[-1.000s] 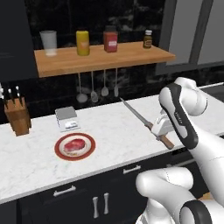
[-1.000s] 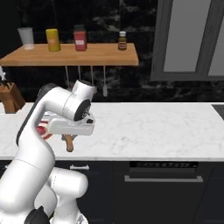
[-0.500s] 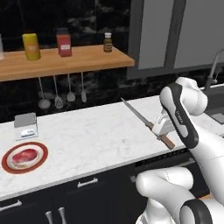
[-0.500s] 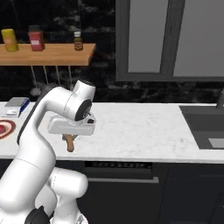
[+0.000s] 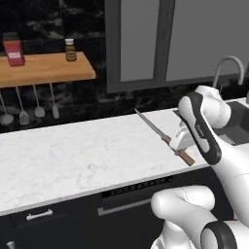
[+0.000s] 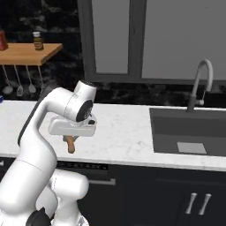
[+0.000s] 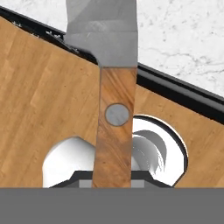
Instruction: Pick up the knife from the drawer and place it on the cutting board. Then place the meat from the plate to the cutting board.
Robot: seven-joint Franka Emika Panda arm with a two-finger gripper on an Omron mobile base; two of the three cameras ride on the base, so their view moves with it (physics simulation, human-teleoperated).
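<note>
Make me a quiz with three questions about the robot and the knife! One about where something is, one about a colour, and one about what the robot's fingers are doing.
1. Where is the curved grey tap?
A. Over the dark sink
B. On the wooden shelf
C. On the floor

2. What colour is the knife's handle?
A. Black
B. Light brown
C. Green

3. What are the robot's fingers doing?
A. Hanging open with nothing in them
B. Holding a spoon
C. Holding the knife

Answers:
1. A: the curved grey tap stands behind the dark sink.
2. B: the slim knife with the light brown wooden handle shows brown wood.
3. C: the gripper is closed on the handle, with the blade pointing up over the white marble counter.
</note>
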